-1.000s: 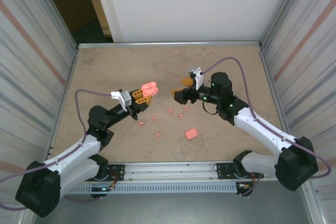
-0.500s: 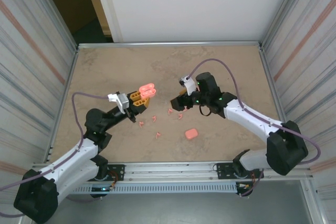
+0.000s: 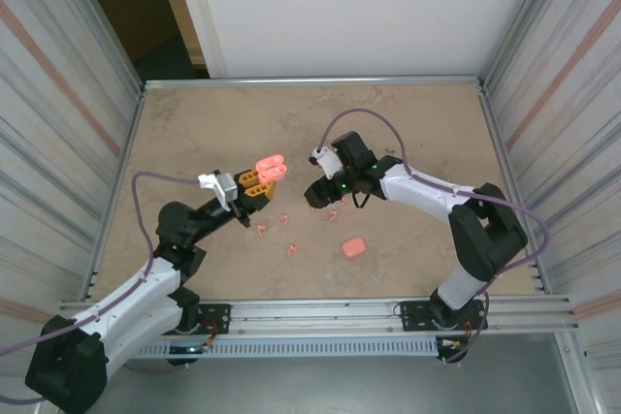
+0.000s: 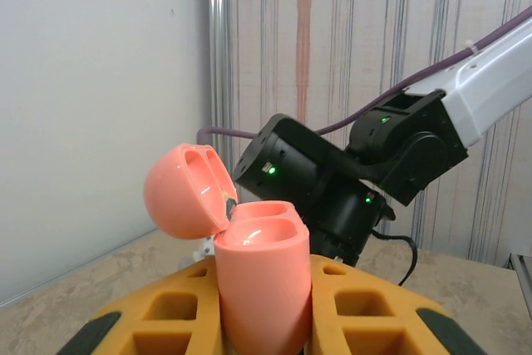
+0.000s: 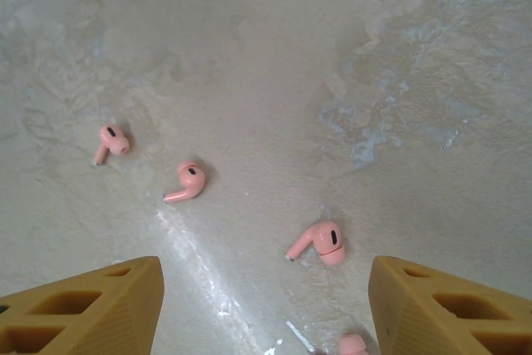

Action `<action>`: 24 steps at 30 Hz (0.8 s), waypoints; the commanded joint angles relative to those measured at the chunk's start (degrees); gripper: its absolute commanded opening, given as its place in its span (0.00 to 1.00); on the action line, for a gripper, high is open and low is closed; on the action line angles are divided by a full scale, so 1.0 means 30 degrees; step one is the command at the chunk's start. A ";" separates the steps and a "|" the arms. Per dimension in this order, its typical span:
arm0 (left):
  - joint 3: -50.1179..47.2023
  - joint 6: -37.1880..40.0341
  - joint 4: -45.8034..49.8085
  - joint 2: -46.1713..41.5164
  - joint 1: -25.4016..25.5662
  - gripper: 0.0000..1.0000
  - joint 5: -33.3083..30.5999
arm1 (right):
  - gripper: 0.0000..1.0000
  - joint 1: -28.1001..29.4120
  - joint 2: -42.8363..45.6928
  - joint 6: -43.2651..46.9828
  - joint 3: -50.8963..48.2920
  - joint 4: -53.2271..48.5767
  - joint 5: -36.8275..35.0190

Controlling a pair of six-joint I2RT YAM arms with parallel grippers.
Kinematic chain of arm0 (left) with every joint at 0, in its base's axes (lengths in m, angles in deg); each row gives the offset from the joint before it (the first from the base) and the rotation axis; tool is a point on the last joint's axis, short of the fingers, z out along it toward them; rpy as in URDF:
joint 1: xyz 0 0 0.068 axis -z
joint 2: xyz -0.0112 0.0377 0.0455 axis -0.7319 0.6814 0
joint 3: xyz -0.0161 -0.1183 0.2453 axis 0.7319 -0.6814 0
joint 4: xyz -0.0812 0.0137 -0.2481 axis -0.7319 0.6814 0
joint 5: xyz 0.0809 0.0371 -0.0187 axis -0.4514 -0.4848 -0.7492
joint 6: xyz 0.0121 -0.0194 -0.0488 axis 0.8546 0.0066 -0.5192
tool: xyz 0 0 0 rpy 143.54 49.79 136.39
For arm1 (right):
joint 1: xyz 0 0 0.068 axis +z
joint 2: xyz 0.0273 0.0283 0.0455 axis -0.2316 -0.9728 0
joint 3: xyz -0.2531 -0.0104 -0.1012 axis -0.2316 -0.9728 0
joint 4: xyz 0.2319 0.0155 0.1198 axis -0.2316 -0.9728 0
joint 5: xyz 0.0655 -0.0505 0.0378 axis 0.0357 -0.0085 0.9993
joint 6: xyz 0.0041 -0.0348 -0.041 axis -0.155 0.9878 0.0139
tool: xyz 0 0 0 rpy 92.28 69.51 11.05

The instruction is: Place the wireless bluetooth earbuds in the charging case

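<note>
While corrugated side walls (image 3: 58, 143) are hemming the bench (image 3: 194, 123) in on the left and right and a white back wall (image 3: 369, 7) is closing off the far edge, the far half of the bench is lying bare, leaving both arms open room beyond the work. A metal rim (image 3: 310, 80) is running along that far edge.

The left tool (image 3: 254, 181) is clamping the charging case (image 4: 264, 284), gripping its lower body between the orange fingers (image 4: 366, 305) and holding it upright above the bench. The lid (image 4: 184, 191) is hanging tipped back on its hinge.

The right tool (image 3: 318, 193) is hovering over the bench just beside the held case, its jaws standing apart and gripping nothing. Below it the earbuds (image 5: 320, 241) are lying loose on the bench. In the right wrist view one is sitting between the two fingers, nearer the right one. Two more (image 5: 187, 180) (image 5: 110, 140) are lying farther off to the left, and a fourth (image 5: 353, 344) is showing partly at the bottom edge. In the top view others (image 3: 260, 228) (image 3: 293, 250) are lying scattered between the arms.

A second case (image 3: 353, 246), closed, is resting toward the near edge, apart from both tools.
</note>
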 commanded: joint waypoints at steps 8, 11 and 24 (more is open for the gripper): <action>-0.0289 -0.0083 -0.0309 -0.0318 -0.0092 0.00 -0.0382 | 0.57 0.0239 -0.2299 0.0813 0.1676 -0.1814 -0.0560; -0.0274 -0.0079 -0.0236 -0.0319 -0.0086 0.00 -0.0398 | 0.56 0.0292 -0.2730 0.0851 0.1885 -0.1943 -0.0687; -0.0301 0.0056 0.0162 -0.0653 -0.0101 0.00 -0.0363 | 0.52 0.0503 -0.4338 0.1036 0.2794 -0.2413 -0.0858</action>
